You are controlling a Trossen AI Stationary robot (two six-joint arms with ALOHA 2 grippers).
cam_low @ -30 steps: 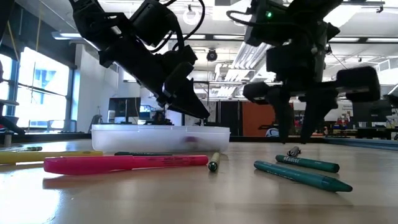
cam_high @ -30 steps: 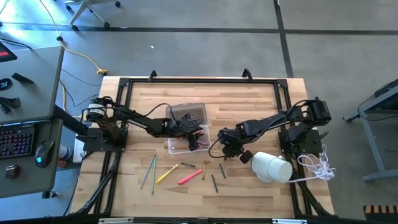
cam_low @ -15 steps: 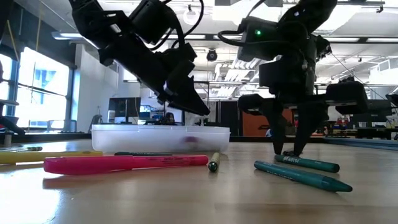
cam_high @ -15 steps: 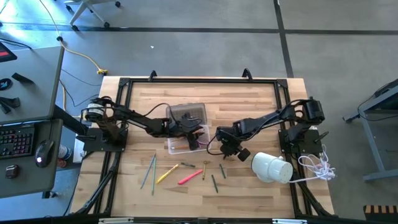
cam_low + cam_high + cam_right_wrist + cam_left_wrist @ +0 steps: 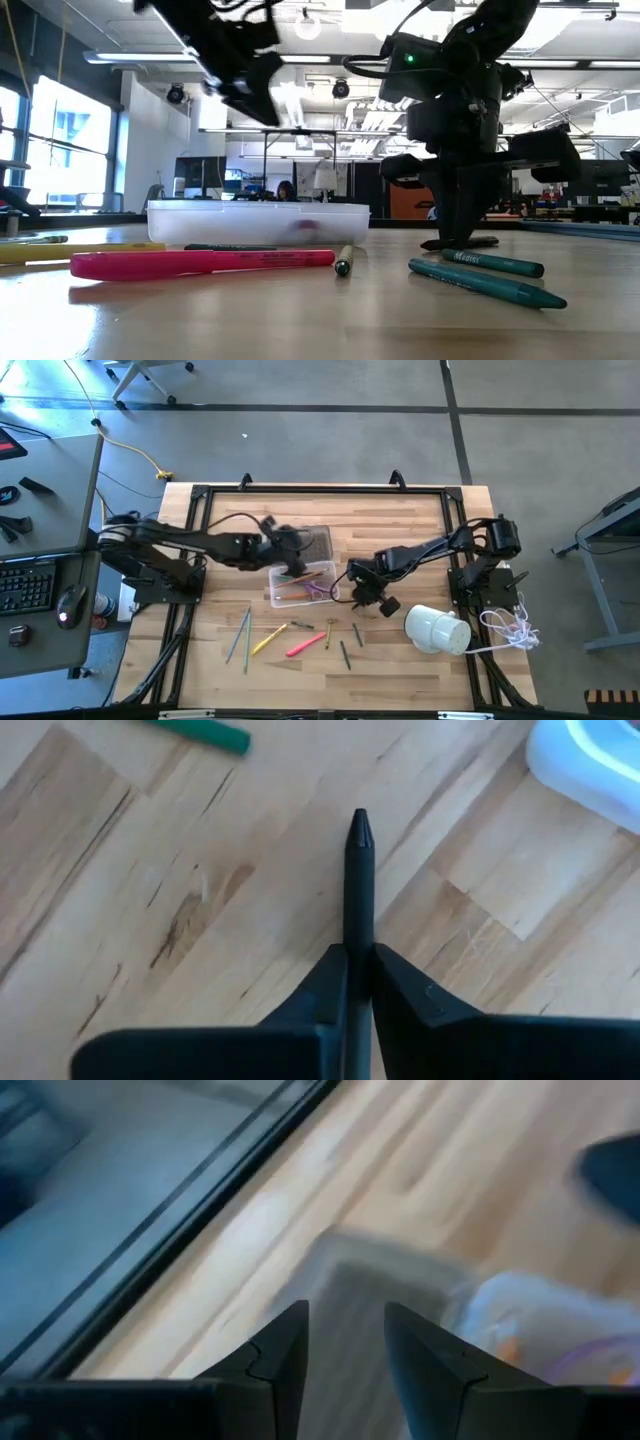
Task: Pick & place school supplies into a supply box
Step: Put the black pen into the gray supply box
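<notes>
The clear supply box (image 5: 280,596) lies mid-table with pens and purple scissors (image 5: 318,589) inside, its ribbed lid (image 5: 312,540) lying just beyond it. My left gripper (image 5: 293,556) hovers open above the lid and the box's far side, holding nothing. Right of the box, my right gripper (image 5: 362,597) is down at the tabletop, shut on a dark pen (image 5: 358,870). More school supplies lie loose nearer the front edge: green pens (image 5: 240,635), a yellow one (image 5: 262,641), a pink marker (image 5: 305,644) and dark pens (image 5: 345,653). My right gripper pinches the dark pen's shaft (image 5: 358,935) between its two fingers (image 5: 330,982), back from its pointed end (image 5: 358,822). The fingers come steeply from above, one on each side of the shaft. The pen sticks out ahead of the fingertips and lies low on the wood (image 5: 482,241).
A white cylinder (image 5: 437,628) lies on its side at the front right, with a white cord (image 5: 512,626) beside it. Two green pens (image 5: 492,273) lie just in front of my right gripper. Black frame rails (image 5: 320,490) border the table.
My left gripper has risen out of the supply box and drawn back toward the table's left and far side, staying open. My right gripper has sunk to the tabletop, shifted slightly left, and shut on the dark pen it was straddling.
</notes>
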